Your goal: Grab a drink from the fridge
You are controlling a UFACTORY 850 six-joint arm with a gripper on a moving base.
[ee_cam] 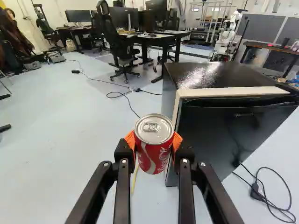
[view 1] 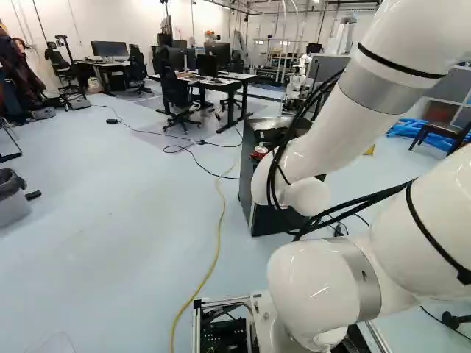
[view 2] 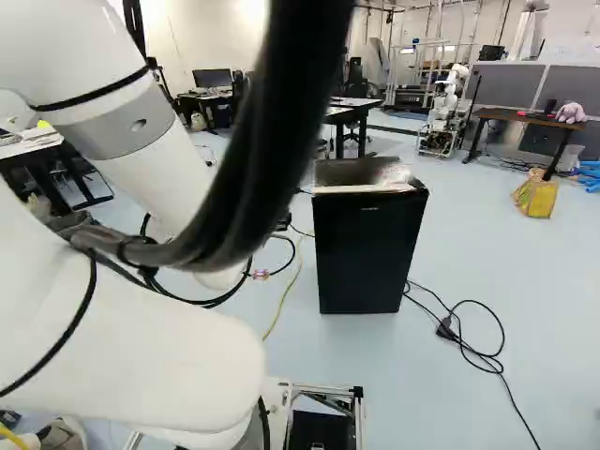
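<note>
In my left base view, the white arm (view 1: 316, 143) fills the right side of the frame, bending down toward the centre, with black cables strapped along it. Just above the middle, partly behind the arm, I can pick out the gripper (view 1: 263, 149) with a red can (view 1: 258, 154) near the fridge (view 1: 249, 176). A yellow cable (view 1: 218, 243) runs down the floor from the centre to the bottom edge. In my right base view, the fridge stands right of centre with its dark front closed, a black cord (view 2: 487, 354) looping over the floor at lower right and another robot (view 2: 441, 117) at upper right; I can't make out the claw clearly there. My wrist view settles it: the fingers stand apart by the can's width, orange pads (ee_cam: 176, 141) pressed on it from two sides. The can's silver lid faces my camera, and the fridge, door shut, sits ahead and to one side.
</note>
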